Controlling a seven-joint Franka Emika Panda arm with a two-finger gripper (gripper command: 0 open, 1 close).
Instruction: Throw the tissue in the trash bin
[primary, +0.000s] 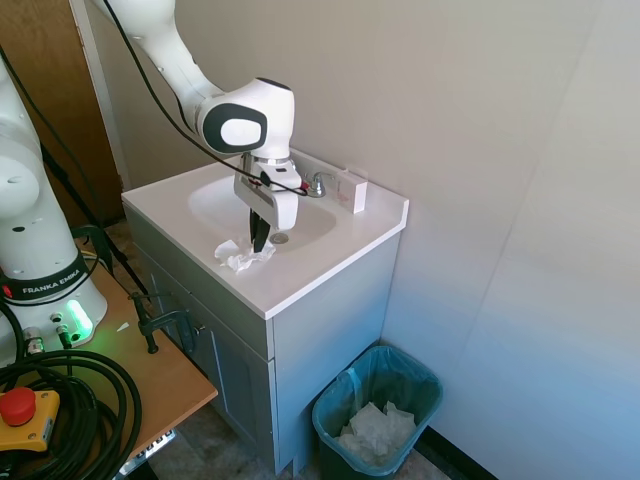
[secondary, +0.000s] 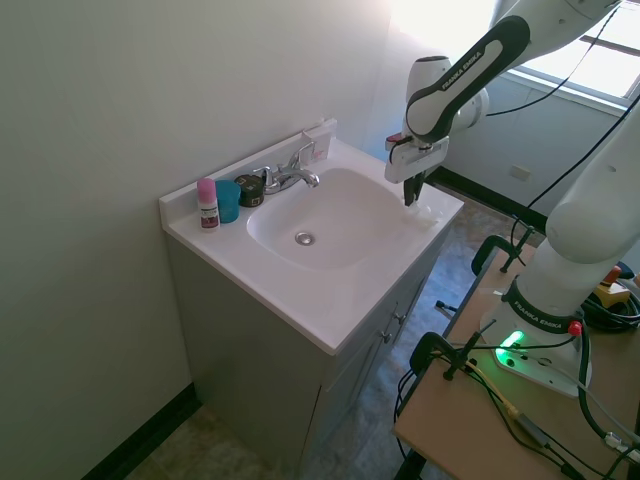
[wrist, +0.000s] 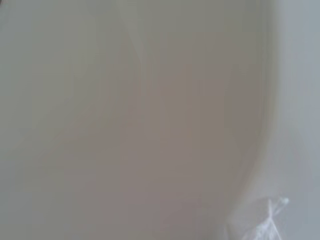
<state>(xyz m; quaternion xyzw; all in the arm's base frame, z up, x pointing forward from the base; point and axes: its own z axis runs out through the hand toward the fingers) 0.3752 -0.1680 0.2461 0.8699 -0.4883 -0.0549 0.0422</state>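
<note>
The tissue (primary: 243, 258) is a small crumpled white wad lying on the front rim of the white vanity top (primary: 330, 255), beside the basin. My gripper (primary: 260, 243) points straight down onto its edge, fingers drawn together and shut on the tissue, which still rests on the counter. From the other side the gripper (secondary: 410, 198) stands over the same tissue (secondary: 428, 213). A corner of the tissue (wrist: 265, 222) shows in the wrist view. The trash bin (primary: 326, 425), dark teal with a blue-green liner, stands on the floor right of the vanity, well below the gripper.
A heap of crumpled white tissues (primary: 375, 430) lies inside the bin. A faucet (secondary: 290, 178), a pink-capped bottle (secondary: 207, 204) and a teal cup (secondary: 228, 200) stand behind the basin (secondary: 330, 215). A white box (primary: 352, 190) sits by the wall. A wooden table (primary: 165, 370) adjoins the vanity.
</note>
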